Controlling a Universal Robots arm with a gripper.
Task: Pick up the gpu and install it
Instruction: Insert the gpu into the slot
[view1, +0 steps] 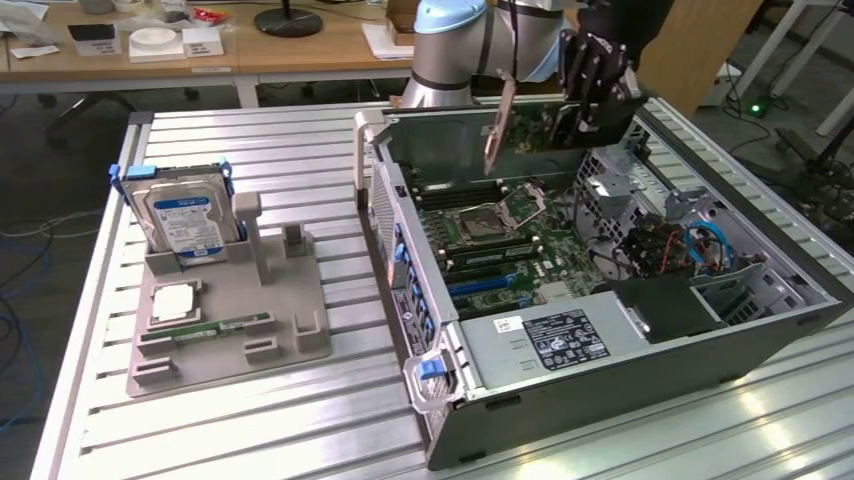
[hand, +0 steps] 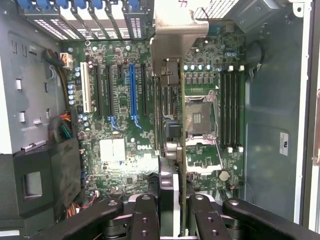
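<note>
Presently the gpu (view1: 537, 128) hangs on edge over the open computer case (view1: 747, 330), at about 1 o'clock in the exterior view, clear of the motherboard (view1: 534, 240) beneath it.

Look of the card: thin, flat, with a green circuit board. Its silver end bracket (view1: 498, 120) sits on the end toward the exterior view's left, with the long side running down toward the case.

Gripper (view1: 581, 115): comes in from above and pinches the gpu, one black finger on each face.

Exterior view adds:
- The slatted metal counter (view1: 267, 420) carries the case.
- A grey fixture tray (view1: 300, 330) sits at 9 o'clock from the case, well apart from it.
- A hard drive (view1: 187, 222) stands upright at the tray's 11 o'clock corner.
- A memory stick (view1: 214, 328) lies flat nearer the tray's middle.

Wrist view adds:
- The gpu (hand: 170, 135) is seen edge-on, held in the gripper (hand: 175, 200).
- Dark and grey parts stand off the face turned toward the blue slot (hand: 132, 90).
- The bracket (hand: 172, 30) is at the far end.
- The card's line runs between the blue slot and the processor socket (hand: 200, 117).
- The height above the board cannot be told from this view.
</note>
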